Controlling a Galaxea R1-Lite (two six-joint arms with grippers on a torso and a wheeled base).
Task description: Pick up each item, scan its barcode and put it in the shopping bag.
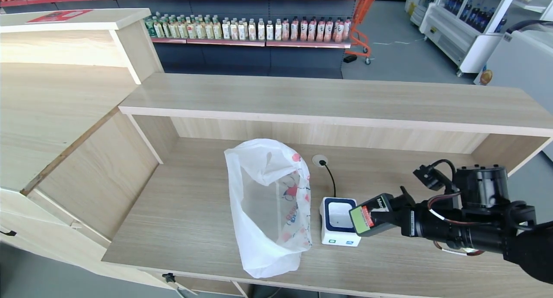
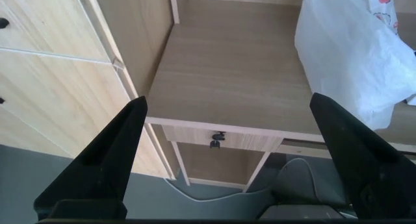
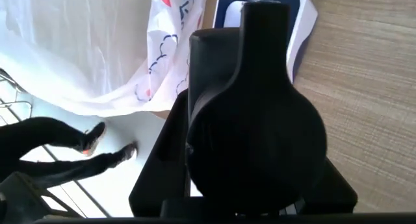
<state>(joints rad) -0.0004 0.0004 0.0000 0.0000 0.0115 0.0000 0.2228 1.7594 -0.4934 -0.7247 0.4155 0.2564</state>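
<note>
A white plastic shopping bag (image 1: 268, 203) stands open on the wooden counter (image 1: 185, 220). Just right of it sits a white barcode scanner (image 1: 339, 222) with a pale window facing up. My right gripper (image 1: 391, 213) is shut on a small box (image 1: 367, 218) with a green face and a red-and-white label, held close above the scanner's right edge. In the right wrist view the dark box (image 3: 253, 139) covers the middle, with the scanner (image 3: 296, 10) and the bag (image 3: 84, 49) beyond it. My left gripper (image 2: 224, 165) is open, off the counter's front edge, with the bag (image 2: 351, 49) farther off.
A black cable (image 1: 332, 179) runs from the scanner to a grommet hole (image 1: 322, 161). A raised ledge (image 1: 337, 99) overhangs the back of the counter and a side panel (image 1: 99, 177) closes its left. A drawer lock (image 2: 216, 139) sits under the front edge.
</note>
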